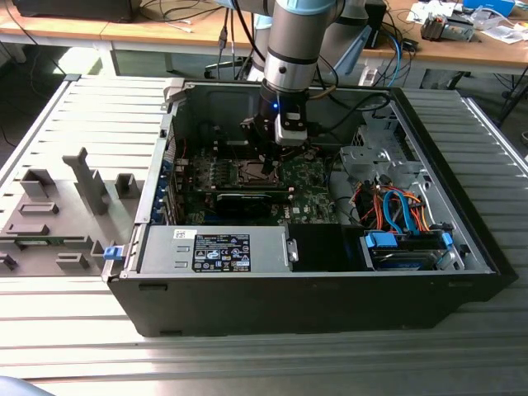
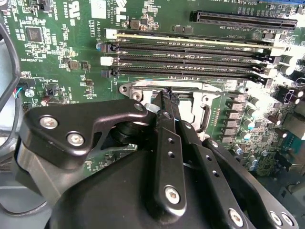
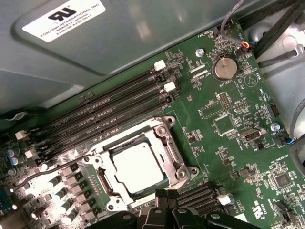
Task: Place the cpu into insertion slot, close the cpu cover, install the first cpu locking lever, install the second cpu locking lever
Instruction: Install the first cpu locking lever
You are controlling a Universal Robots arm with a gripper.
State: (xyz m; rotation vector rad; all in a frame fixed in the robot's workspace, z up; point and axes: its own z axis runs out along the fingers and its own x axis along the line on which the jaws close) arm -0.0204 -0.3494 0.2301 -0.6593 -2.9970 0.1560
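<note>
Right below my claw (image 2: 164, 102) the cpu (image 3: 139, 167) sits in the insertion slot (image 3: 161, 187), cpu cover (image 3: 167, 145) down around it. Fingers look pinched together at the socket edge, gripping nothing as far as I can see.

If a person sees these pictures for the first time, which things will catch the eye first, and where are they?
First the end effector, reaching down into the open computer case and poised at the rim of the insertion slot. In the first wrist view the cpu lies in that slot, framed by the cpu cover, on the green circuit board beside the long memory slots.
</note>
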